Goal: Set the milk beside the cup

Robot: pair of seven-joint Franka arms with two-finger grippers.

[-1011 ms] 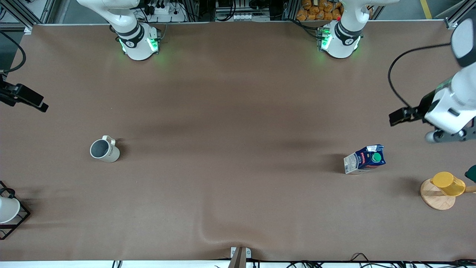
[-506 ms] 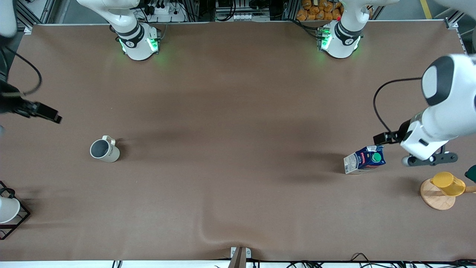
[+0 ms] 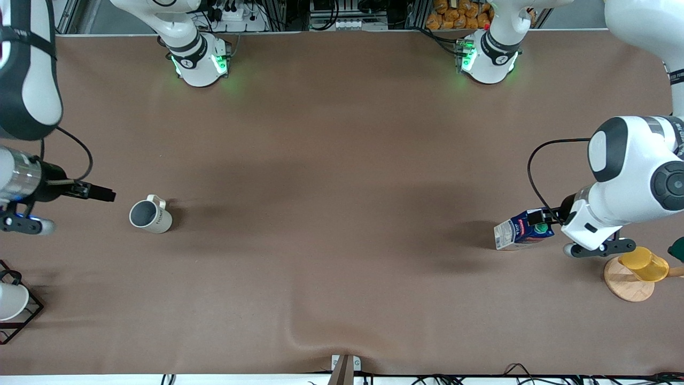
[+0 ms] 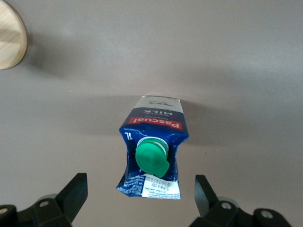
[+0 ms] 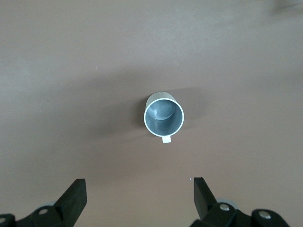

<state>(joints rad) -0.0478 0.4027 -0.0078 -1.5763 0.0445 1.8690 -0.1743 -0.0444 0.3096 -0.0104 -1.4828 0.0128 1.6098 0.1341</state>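
The milk (image 3: 523,229) stands upright toward the left arm's end of the table, a dark blue carton with a green cap and red label. In the left wrist view the milk (image 4: 154,146) lies just ahead of my open, empty left gripper (image 4: 141,196), which is wider than the carton. In the front view the left gripper (image 3: 599,248) hangs close beside the carton. The cup (image 3: 149,215), beige with a grey inside, stands upright toward the right arm's end. My right gripper (image 3: 24,224) is open and empty, apart from the cup (image 5: 163,117); its fingers (image 5: 75,194) show in the right wrist view.
A yellow cup (image 3: 644,263) hangs on a wooden mug stand with a round base close to the left gripper; the base's edge also shows in the left wrist view (image 4: 9,38). A white cup (image 3: 10,300) sits in a black wire rack (image 3: 29,315) at the right arm's end.
The left arm has swung in and come down beside the milk. The right arm has swung in toward the cup. The milk and the cup have not moved.
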